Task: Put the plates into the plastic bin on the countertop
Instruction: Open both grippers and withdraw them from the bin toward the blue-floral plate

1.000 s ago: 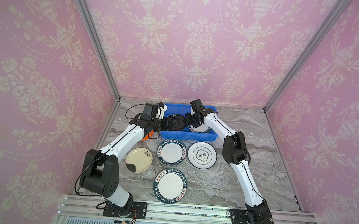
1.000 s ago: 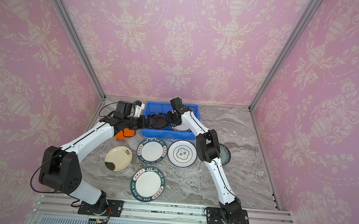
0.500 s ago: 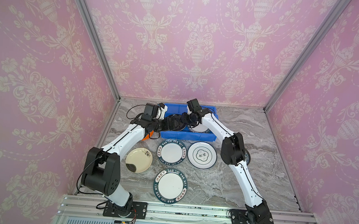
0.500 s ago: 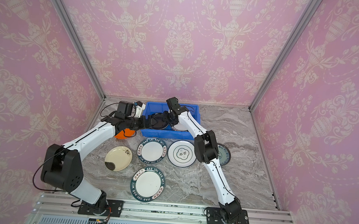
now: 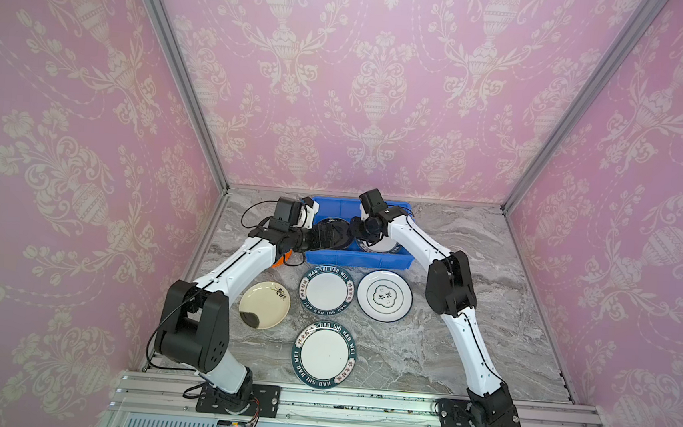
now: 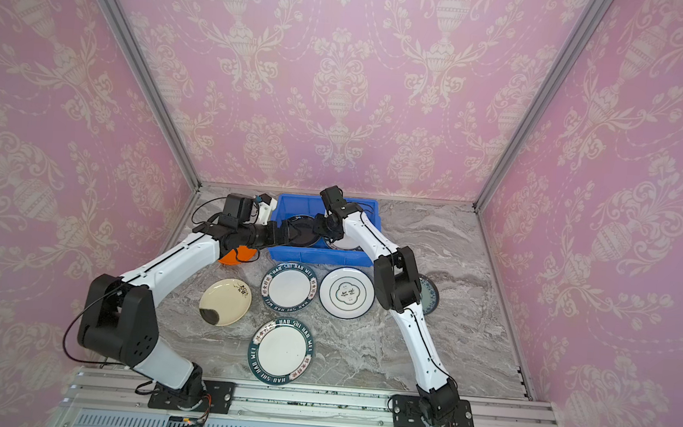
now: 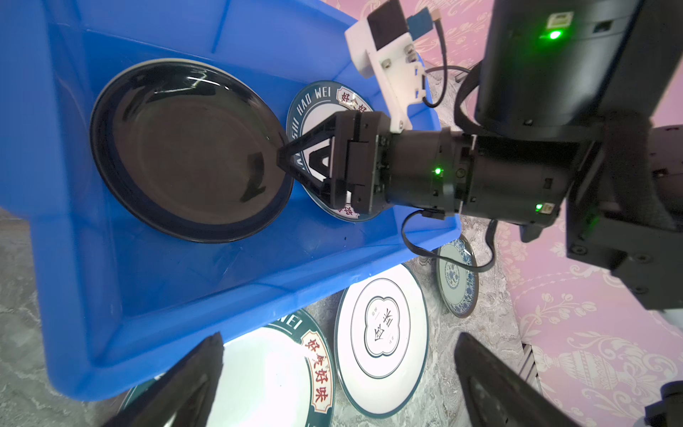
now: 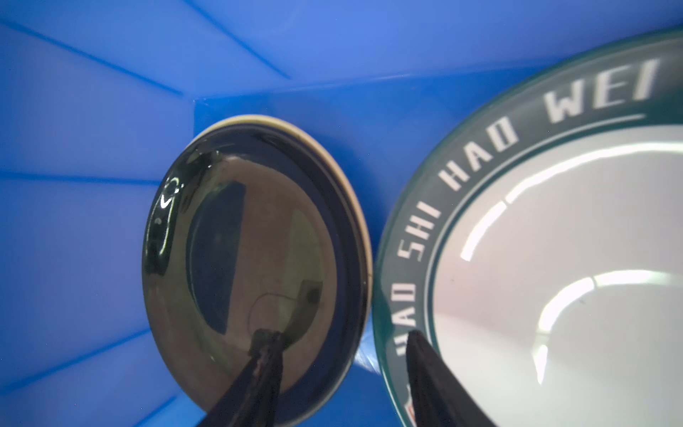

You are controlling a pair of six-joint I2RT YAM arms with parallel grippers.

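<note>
1. Hardly anything has moved in the last second. The right arm's wrist swayed a little toward the left arm and now sits nearly where it began, and every plate lies as it did.
2. From where I stand, the right gripper (image 8: 339,332) reaches into the plastic bin (image 5: 352,261) with its jaws about halfway apart, clamping nothing. One fingertip (image 8: 266,344) rests on the inner face of the black plate (image 7: 184,151). The other hangs over the lettered rim of the teal-rimmed plate (image 8: 536,258) just beside it.
3. A cream plate (image 8: 356,185) shows only its edge from under the black plate.
4. The left gripper (image 7: 340,336) hovers by the bin's near wall, jaws spread wide and empty.
5. On the countertop (image 5: 424,354) in front of the bin lie the second lettered plate (image 5: 326,290), the third lettered plate (image 5: 323,354), the emblem plate (image 5: 384,295) and the cream floral plate (image 5: 264,304).
6. The orange plate (image 6: 238,254) sits partly under the left arm. The blue-patterned plate (image 6: 429,294) is half hidden behind the right arm's elbow.
</note>
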